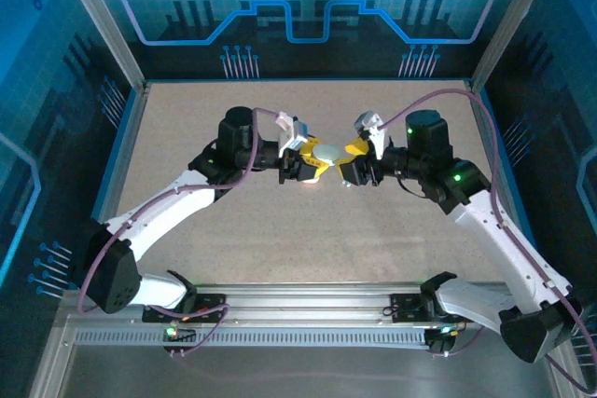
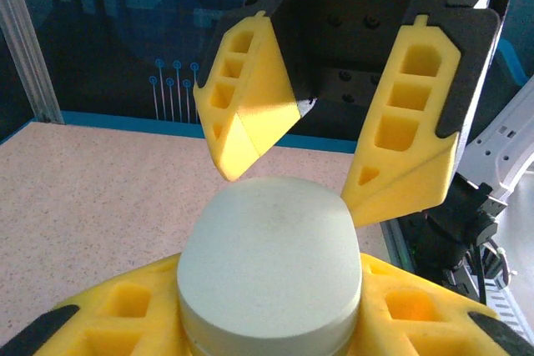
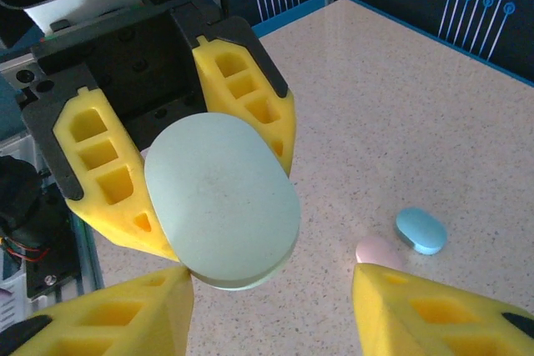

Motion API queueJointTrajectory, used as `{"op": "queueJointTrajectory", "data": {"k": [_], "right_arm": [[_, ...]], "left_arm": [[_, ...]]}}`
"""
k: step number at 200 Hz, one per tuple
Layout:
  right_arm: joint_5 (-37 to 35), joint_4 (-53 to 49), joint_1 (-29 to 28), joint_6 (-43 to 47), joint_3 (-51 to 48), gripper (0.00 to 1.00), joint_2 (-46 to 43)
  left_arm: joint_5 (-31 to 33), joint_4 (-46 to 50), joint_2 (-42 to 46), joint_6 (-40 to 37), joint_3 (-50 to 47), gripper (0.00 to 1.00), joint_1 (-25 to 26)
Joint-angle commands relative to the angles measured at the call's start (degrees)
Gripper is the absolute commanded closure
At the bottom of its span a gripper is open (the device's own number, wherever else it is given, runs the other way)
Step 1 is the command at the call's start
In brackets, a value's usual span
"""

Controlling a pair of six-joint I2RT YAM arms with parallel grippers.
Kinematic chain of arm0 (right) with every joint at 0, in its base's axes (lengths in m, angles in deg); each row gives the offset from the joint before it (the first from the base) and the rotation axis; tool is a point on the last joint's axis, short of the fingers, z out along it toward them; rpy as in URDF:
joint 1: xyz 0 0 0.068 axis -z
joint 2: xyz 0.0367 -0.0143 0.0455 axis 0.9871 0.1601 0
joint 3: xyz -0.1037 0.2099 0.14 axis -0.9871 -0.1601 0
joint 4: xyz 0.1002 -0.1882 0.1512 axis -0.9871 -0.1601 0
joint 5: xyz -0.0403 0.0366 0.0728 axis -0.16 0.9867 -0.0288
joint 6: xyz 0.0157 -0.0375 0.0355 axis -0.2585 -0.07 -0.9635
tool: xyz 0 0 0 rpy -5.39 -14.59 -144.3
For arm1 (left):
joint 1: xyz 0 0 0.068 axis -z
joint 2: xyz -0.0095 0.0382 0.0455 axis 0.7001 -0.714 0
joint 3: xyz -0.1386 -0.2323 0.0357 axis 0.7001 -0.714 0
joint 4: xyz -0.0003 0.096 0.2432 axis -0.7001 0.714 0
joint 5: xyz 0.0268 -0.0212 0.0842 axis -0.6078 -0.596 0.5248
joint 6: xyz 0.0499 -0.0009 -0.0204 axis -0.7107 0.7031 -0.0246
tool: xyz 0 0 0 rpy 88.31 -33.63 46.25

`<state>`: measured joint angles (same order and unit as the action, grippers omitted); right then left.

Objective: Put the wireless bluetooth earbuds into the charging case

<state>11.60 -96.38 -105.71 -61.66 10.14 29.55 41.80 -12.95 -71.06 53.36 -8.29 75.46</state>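
Pale green charging case (image 3: 221, 202) is clamped across its narrow width by the left hand (image 1: 308, 163), its fingers closed tight on it, clear of the counter (image 3: 375, 106). The right hand (image 2: 299, 179) faces the case's far end, fingers about half spread and empty. A small blue piece (image 3: 420, 231) and a pink piece (image 3: 377, 251), probably other charging cases, lie on the counter below the case. Risk: an off-centre pinch on the smooth shell may twist the case free and drop it.

Top camera looks down on the table (image 1: 280, 230); facing wrist cameras closely share the pale case (image 2: 271, 248).
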Motion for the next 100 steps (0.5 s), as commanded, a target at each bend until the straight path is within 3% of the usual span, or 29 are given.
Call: {"op": "queueJointTrajectory", "data": {"k": [1, 100], "right_arm": [[-1.91, 3.41, 1.45, -2.26, 2.01, 0.47, 1.0], [-4.19, 6.2, 2.17, -3.75, 0.13, 0.49, -0.06]], "left_arm": [[-5.75, 3.34, 0.7, -2.76, 1.37, 0.76, 1.95], [-7.07, 3.48, 0.42, -2.3, 1.67, 0.76, 1.94]]}}
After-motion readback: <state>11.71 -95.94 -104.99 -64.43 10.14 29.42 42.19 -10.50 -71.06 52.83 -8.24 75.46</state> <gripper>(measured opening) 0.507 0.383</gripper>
